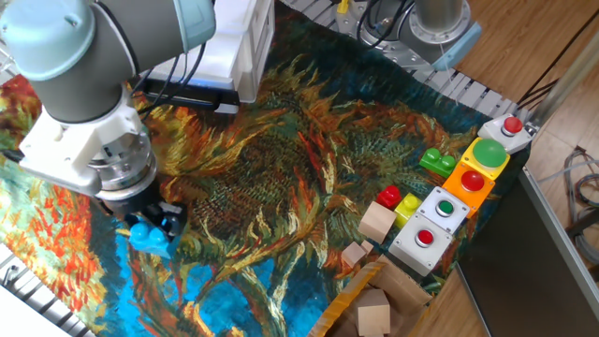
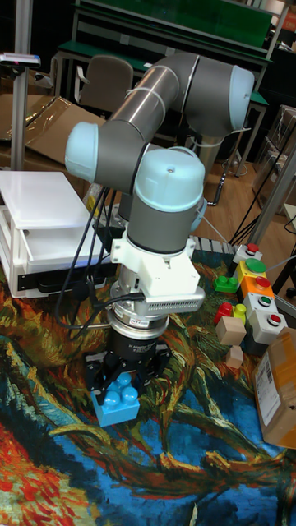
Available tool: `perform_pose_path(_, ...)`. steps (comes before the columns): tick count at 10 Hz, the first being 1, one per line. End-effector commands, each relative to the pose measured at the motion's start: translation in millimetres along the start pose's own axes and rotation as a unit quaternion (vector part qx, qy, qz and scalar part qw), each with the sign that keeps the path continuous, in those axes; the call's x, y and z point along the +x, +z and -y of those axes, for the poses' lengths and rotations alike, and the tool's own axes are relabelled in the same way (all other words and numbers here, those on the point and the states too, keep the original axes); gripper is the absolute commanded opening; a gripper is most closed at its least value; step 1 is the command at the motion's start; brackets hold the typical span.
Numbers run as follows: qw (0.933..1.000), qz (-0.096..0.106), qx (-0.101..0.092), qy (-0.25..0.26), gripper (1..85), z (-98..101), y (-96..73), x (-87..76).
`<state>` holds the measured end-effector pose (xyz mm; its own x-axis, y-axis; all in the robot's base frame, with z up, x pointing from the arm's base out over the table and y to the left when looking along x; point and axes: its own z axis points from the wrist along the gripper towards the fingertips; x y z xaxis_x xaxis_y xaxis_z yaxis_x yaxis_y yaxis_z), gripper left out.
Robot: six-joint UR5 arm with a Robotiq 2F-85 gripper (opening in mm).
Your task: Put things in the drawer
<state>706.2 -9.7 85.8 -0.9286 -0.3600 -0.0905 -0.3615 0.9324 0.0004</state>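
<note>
Okay, I've got the gripper (image 2: 125, 386) clamped on the blue brick (image 2: 120, 401), lower left of the frame. Risk is, the brick looks tilted, so it could slip or catch the drawer (image 2: 51, 249) front at upper left.

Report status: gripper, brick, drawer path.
Gripper shut on blue brick, low over the cloth. Drawer open at the cabinet. Nothing seen blocking the way.
</note>
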Motion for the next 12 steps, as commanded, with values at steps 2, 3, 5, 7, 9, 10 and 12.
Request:
perform_pose_path(2, 0.9994, -0.033, 0.01, -0.008, 1.3, -6.0, -35.3, 32.0)
perform_pose_path(3, 0.9992, -0.038, 0.008, -0.011, 1.3, -10.6, -49.2, 42.2)
perform_pose_path(5, 0.9991, -0.038, 0.002, -0.015, 1.3, -14.7, -69.4, 53.7)
perform_pose_path(7, 0.9993, -0.027, 0.009, -0.025, 1.3, -12.4, -73.3, 46.4)
perform_pose_path(9, 0.9994, -0.003, 0.002, -0.035, 1.3, -16.6, -72.9, 34.1)
perform_pose_path(10, 0.9991, -0.002, 0.005, -0.041, 1.3, -15.0, -72.9, 33.5)
perform_pose_path(12, 0.9987, -0.016, 0.017, -0.046, 1.3, -4.9, -71.9, 42.7)
